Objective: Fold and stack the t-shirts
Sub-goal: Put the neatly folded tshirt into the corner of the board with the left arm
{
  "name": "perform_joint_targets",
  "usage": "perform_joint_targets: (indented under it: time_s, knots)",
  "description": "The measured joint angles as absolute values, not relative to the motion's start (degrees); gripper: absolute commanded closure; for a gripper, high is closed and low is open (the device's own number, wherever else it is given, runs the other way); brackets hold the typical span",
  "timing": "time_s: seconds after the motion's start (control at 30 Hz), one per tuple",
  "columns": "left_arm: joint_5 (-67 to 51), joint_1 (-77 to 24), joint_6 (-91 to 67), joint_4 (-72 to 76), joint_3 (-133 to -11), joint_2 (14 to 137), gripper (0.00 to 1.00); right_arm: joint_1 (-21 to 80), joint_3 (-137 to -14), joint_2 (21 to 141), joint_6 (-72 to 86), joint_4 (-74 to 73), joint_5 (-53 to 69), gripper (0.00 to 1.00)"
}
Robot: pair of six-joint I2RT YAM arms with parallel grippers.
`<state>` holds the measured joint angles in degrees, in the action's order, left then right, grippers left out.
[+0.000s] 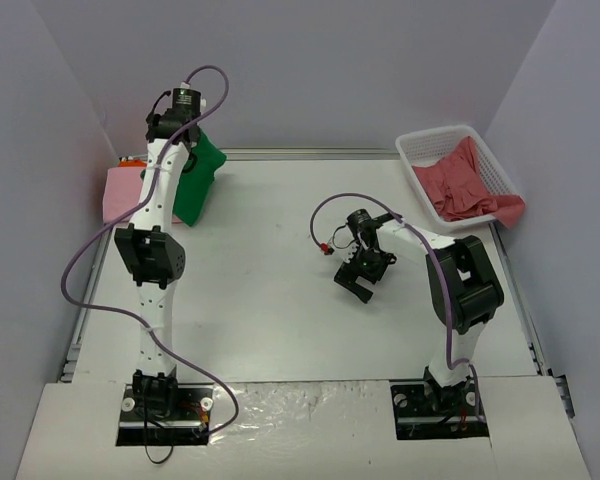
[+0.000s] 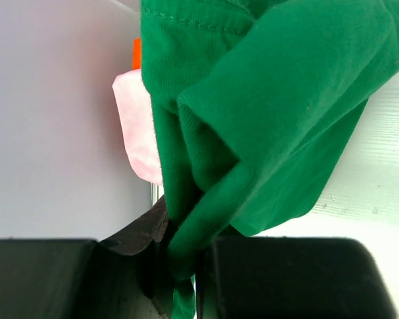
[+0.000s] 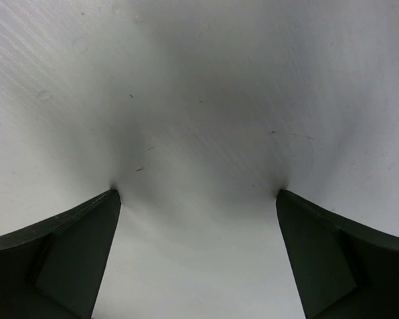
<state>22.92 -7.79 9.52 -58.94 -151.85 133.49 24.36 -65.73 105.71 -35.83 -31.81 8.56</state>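
1. T-shirts, four in all: one green (image 2: 272,113), one pink (image 1: 120,192), one orange (image 1: 132,161), one coral red (image 1: 465,185).
2. Green t-shirt hangs bunched at the far left of the bench (image 1: 280,300), clamped in the left end effector (image 2: 179,272); a pinch of cloth sits between its closed fingers. Its long axis runs down from the grip, and whether its low end touches the bench I cannot tell.
3. Pink t-shirt lies flat at the bench's left edge, just beside the green one. The arm partly covers it.
4. Orange t-shirt shows only as a sliver at the pink one's far side; its shape cannot be made out.
5. Coral red t-shirt lies crumpled in the single white basket (image 1: 435,137) at the far right, one end spilling over the near rim.
6. Right end effector (image 1: 355,285), one of two, is over bare bench mid-right with its fingers spread wide, gripping nothing.
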Motion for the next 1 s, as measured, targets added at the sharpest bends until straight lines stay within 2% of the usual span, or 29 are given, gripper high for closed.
perform_joint_targets:
  time_s: [0.73, 0.77, 0.8, 0.83, 0.9, 0.93, 1.0]
  knots:
    - [20.4, 2.5, 9.6, -54.4, -149.2, 133.1, 0.98, 24.4, -66.5, 106.6, -35.7, -32.6, 8.0, 0.00]
    - [20.6, 3.6, 10.2, -53.3, -148.4, 133.1, 0.95, 24.4, -66.6, 106.7, -35.6, -32.6, 8.0, 0.00]
    - [21.3, 4.6, 10.8, -52.2, -147.7, 133.2, 0.65, 24.4, -66.6, 106.7, -35.6, -32.7, 8.0, 0.00]
    - [22.5, 5.9, 12.3, -50.9, -147.1, 133.4, 0.49, 24.4, -66.7, 106.7, -35.6, -32.7, 8.0, 0.00]
    - [25.5, 8.3, 15.0, -47.5, -146.5, 134.3, 0.28, 24.4, -66.7, 106.7, -35.6, -32.7, 8.0, 0.00]
    - [27.4, 9.2, 16.6, -45.3, -146.4, 134.9, 0.14, 24.3, -66.7, 106.7, -35.6, -32.8, 8.1, 0.00]
    - [31.7, 11.2, 20.3, -39.9, -146.3, 136.2, 0.06, 24.3, -66.7, 106.7, -35.6, -32.8, 8.1, 0.00]
